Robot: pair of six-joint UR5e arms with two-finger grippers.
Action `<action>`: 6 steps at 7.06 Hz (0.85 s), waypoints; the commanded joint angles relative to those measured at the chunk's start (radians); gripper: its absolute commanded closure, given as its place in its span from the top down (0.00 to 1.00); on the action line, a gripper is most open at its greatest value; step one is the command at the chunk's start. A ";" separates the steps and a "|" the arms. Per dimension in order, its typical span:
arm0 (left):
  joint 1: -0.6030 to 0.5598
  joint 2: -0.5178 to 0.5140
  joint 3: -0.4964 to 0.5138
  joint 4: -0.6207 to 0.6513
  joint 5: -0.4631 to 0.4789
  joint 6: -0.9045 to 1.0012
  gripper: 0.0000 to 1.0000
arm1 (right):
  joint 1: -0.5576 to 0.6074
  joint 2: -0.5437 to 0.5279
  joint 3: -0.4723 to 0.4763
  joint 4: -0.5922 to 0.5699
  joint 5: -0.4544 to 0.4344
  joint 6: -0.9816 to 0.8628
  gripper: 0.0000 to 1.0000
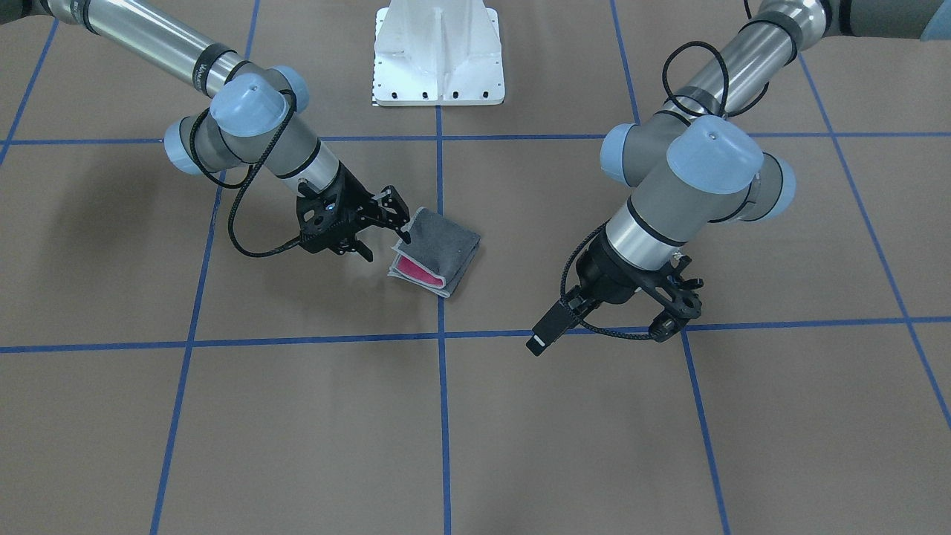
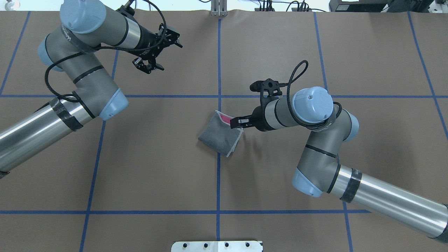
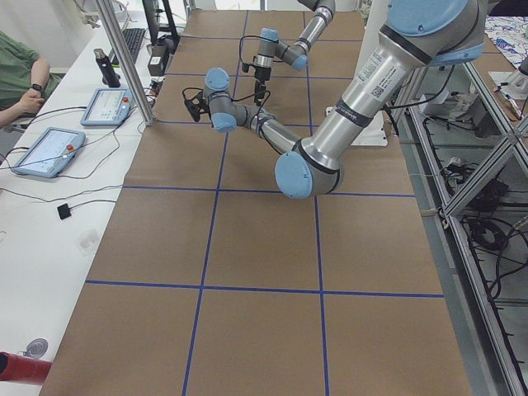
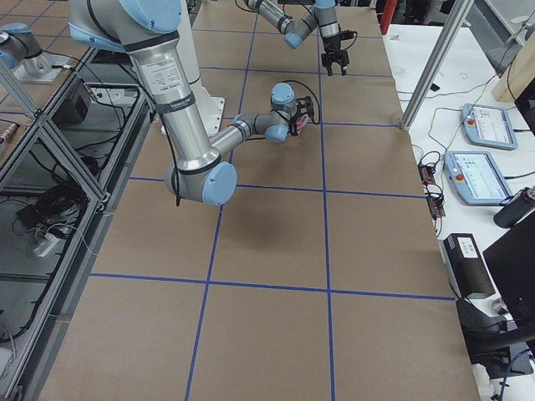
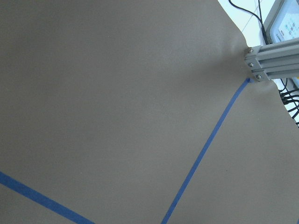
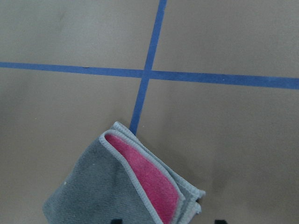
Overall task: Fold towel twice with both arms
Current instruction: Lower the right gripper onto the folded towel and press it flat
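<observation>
The towel (image 1: 438,249) lies folded small on the brown table near the centre tape line, dark grey outside, with pink showing in its open side (image 6: 154,179). It also shows in the overhead view (image 2: 218,134). My right gripper (image 1: 386,244) is open and low at the towel's corner by the pink opening. One fingertip (image 1: 406,236) is at the towel's edge. In the right wrist view only the fingertips' ends show at the bottom edge. My left gripper (image 2: 167,54) is open and empty, far from the towel near the table's far side, and shows in the front view too (image 1: 680,305).
The white pedestal base (image 1: 438,59) stands at the robot's side of the table. Blue tape lines (image 2: 218,70) grid the brown paper. An aluminium post (image 5: 268,60) stands at the far edge. Tablets (image 3: 49,153) and a seated person (image 3: 16,70) are beyond it.
</observation>
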 commanded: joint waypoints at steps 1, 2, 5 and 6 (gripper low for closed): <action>-0.006 0.004 0.003 0.001 -0.007 0.010 1.00 | -0.006 0.019 -0.016 0.000 -0.002 0.000 0.49; -0.007 0.004 0.003 0.001 -0.007 0.010 1.00 | -0.011 0.017 -0.016 0.003 -0.001 -0.001 0.41; -0.008 0.005 0.003 0.001 -0.007 0.010 1.00 | -0.006 0.008 -0.016 0.006 -0.001 -0.013 0.41; -0.007 0.005 0.004 0.001 -0.007 0.010 1.00 | 0.000 0.006 -0.017 0.005 -0.001 -0.062 0.42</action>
